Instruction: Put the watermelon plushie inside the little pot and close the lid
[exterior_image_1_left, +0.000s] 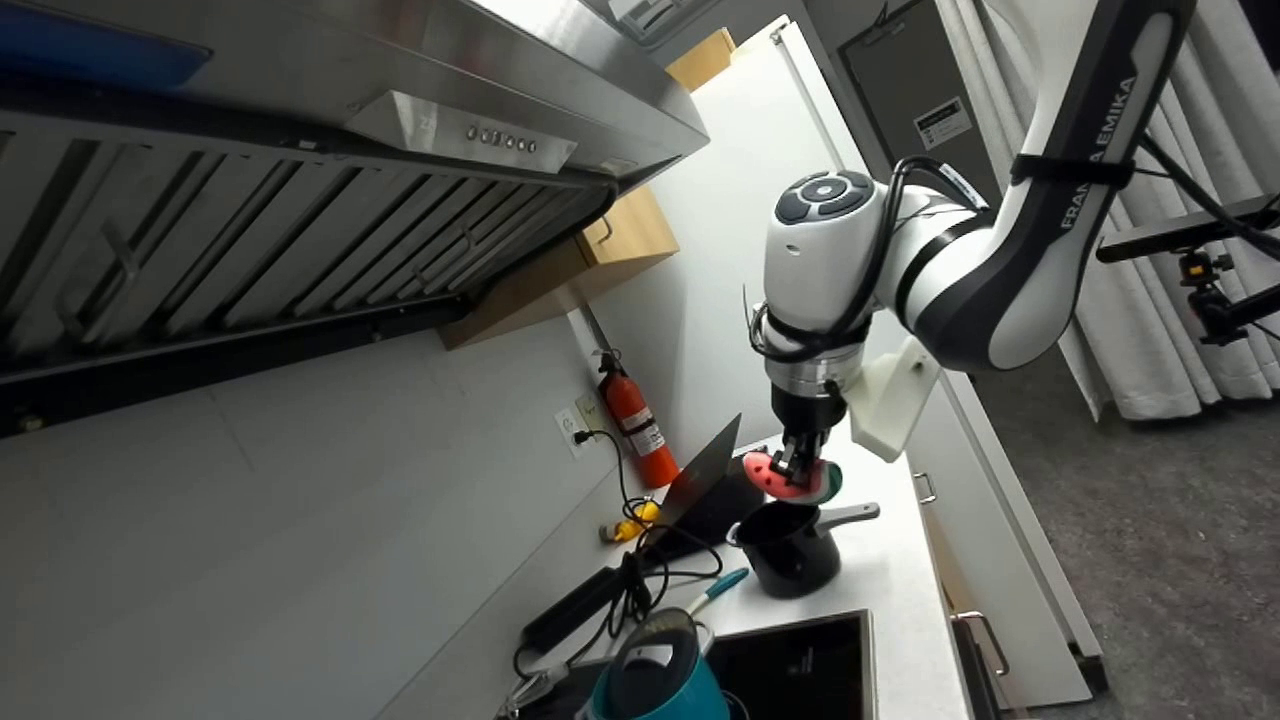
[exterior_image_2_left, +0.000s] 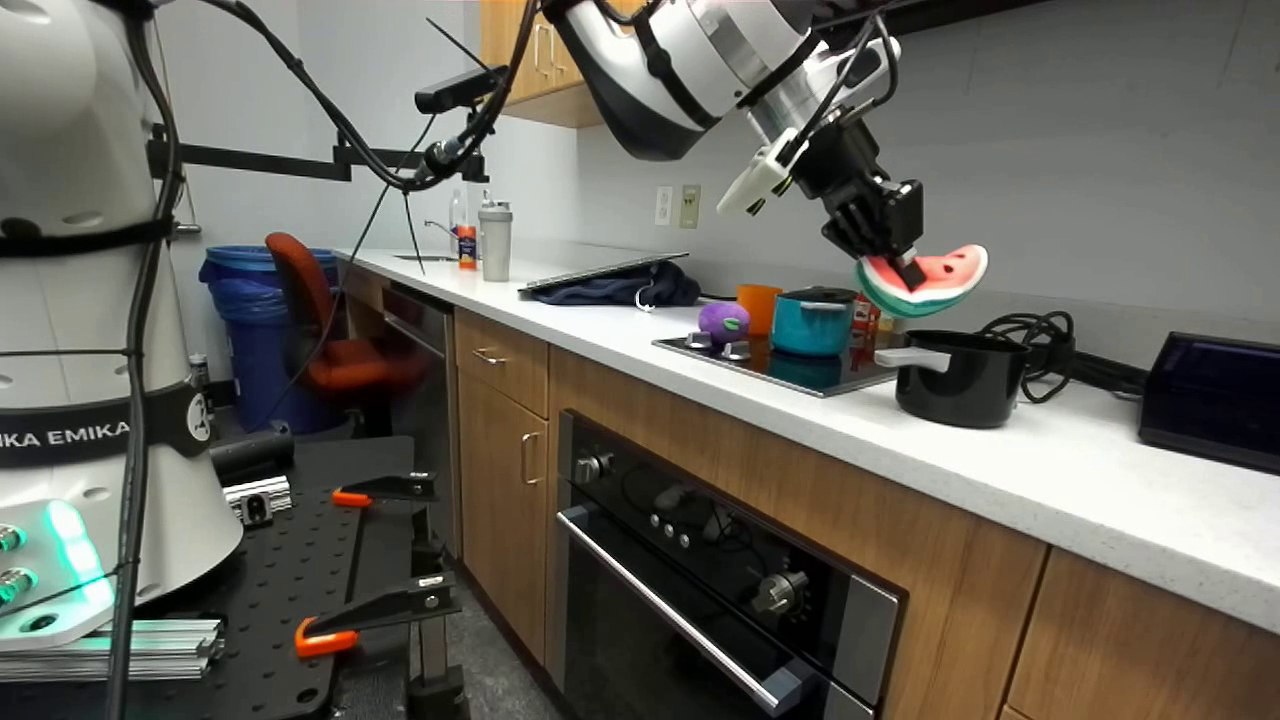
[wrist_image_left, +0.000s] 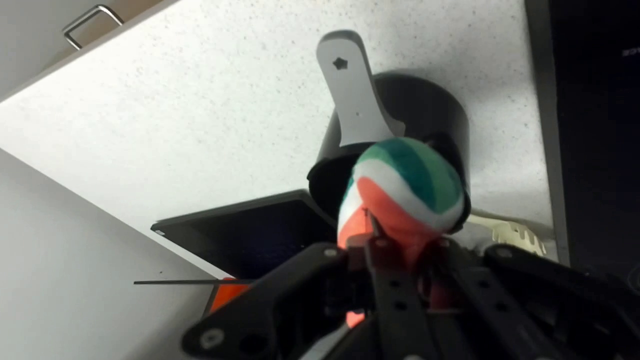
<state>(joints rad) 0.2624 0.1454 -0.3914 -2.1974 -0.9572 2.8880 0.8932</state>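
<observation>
Over the white counter (exterior_image_2_left: 1090, 490) reaches a big white-and-black robot arm (exterior_image_1_left: 1020, 270). A round teal pot (exterior_image_2_left: 808, 325) wears a dark lid (exterior_image_1_left: 655, 662), the only lid I see. The small round black pot (exterior_image_2_left: 960, 395) has none. Just above its open top hangs the soft red-and-green watermelon slice (exterior_image_2_left: 940, 284), pinched tight in the black gripper (exterior_image_1_left: 797, 472). Picking up looks done; dropping it in and closing up are left. I read "FRAN" and "EMIKA" on the arm; the label (exterior_image_1_left: 645, 434) on the red fire extinguisher (exterior_image_1_left: 626, 402) is too blurry.

Robot arm (exterior_image_1_left: 1062, 235): "FRAN", "A EMIKA". Robot base (exterior_image_2_left: 85, 450): "KA EMIKA". Door sign (exterior_image_1_left: 943, 123) illegible.
</observation>
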